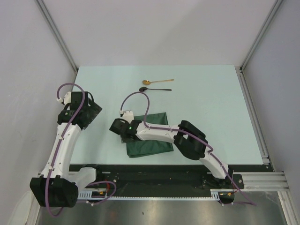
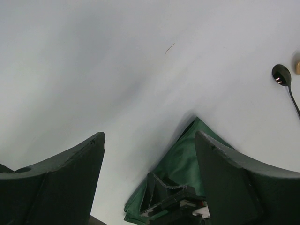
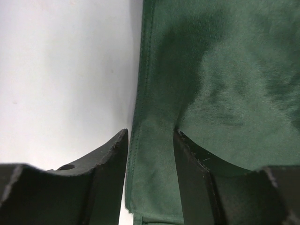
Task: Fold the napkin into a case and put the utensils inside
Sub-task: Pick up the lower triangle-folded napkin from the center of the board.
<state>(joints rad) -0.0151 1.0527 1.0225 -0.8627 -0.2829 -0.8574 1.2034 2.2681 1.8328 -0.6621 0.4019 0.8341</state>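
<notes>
The dark green napkin (image 1: 151,147) lies folded on the table's near middle; it also fills the right wrist view (image 3: 220,70) and shows in the left wrist view (image 2: 185,159). My right gripper (image 1: 124,137) (image 3: 150,133) is low at its left edge. The jaws are open and straddle the hem, and the right finger (image 3: 197,178) presses into the cloth. My left gripper (image 1: 96,112) (image 2: 150,136) hangs open and empty over bare table, left of the napkin. The gold spoon (image 1: 157,81) and black spoon (image 1: 154,89) (image 2: 281,75) lie side by side at the back.
The pale table (image 1: 211,108) is walled on both sides, with metal frame posts (image 1: 257,42) at the back corners. A black base rail (image 1: 154,176) runs along the near edge under both arms.
</notes>
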